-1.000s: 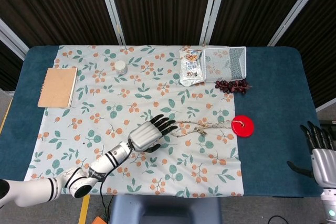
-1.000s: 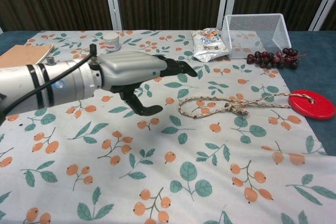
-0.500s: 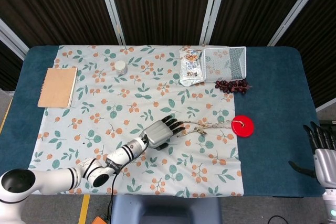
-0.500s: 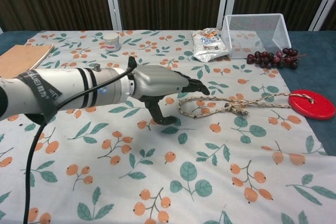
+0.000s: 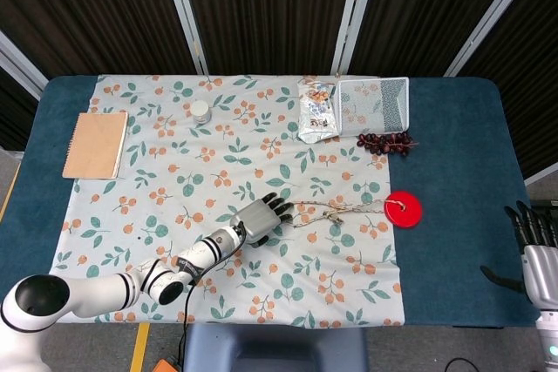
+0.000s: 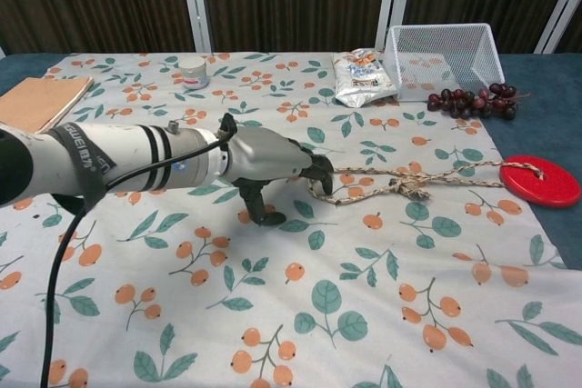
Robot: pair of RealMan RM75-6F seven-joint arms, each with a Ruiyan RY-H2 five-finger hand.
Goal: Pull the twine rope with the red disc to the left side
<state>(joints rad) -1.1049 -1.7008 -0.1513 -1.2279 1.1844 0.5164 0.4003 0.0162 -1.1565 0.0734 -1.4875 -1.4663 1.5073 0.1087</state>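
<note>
The left hand's fingers (image 6: 314,170) curl down right at the left end of the rope (image 6: 409,184); can't tell if they actually grip it. The left hand (image 5: 260,215) sits low on the flowery tablecloth (image 5: 174,180). The rope runs right to the red disc (image 5: 403,209), which lies half off the cloth on the blue table (image 5: 453,172). The right hand (image 5: 536,246) hangs off the table's right edge, fingers apart, holding nothing. Dark curtains (image 5: 261,6) hang behind. Compared to a second ago, the left hand has reached further right, dropped lower, and closed its fingers; rope and disc haven't budged.
</note>
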